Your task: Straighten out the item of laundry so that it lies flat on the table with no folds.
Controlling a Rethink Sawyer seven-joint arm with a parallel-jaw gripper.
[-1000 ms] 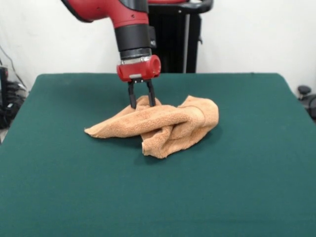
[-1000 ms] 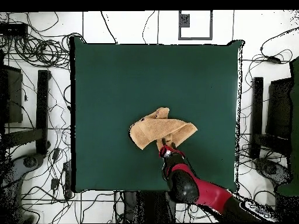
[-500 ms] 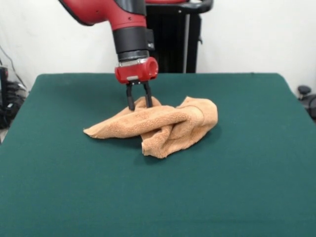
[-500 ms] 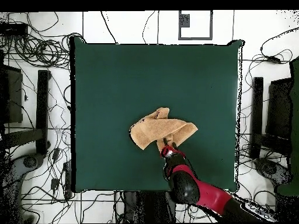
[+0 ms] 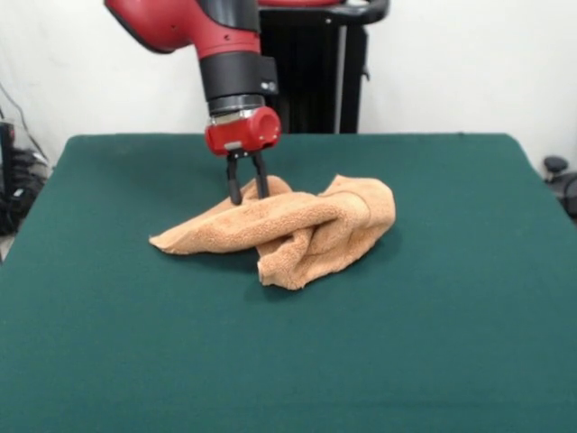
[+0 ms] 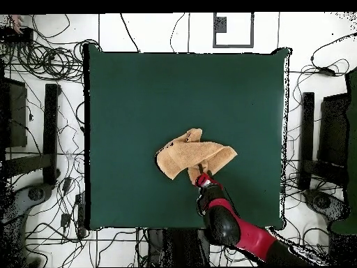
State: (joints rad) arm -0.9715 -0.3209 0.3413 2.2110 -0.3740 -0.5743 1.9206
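Note:
The item of laundry [image 5: 311, 227] is a light orange-tan towel, crumpled in a folded heap near the middle of the green table [image 5: 433, 325]. One pointed corner reaches out to the left in the front view. My gripper [image 5: 248, 197] comes down from above at the heap's far edge. Its two black fingers are open at a raised fold of the cloth. In the overhead view the towel [image 6: 187, 155] lies a little below the centre of the table [image 6: 139, 98], and the gripper [image 6: 203, 174] meets it at its lower edge.
Green cloth surrounds the towel on all sides out to the table's edges. Off the table, cables [image 6: 49, 63] and dark stands [image 6: 50, 132] lie on the floor on both sides.
The gripper's fingers are still open at the fold. The arm has shifted slightly left in the front view, and the towel has slid a little with it.

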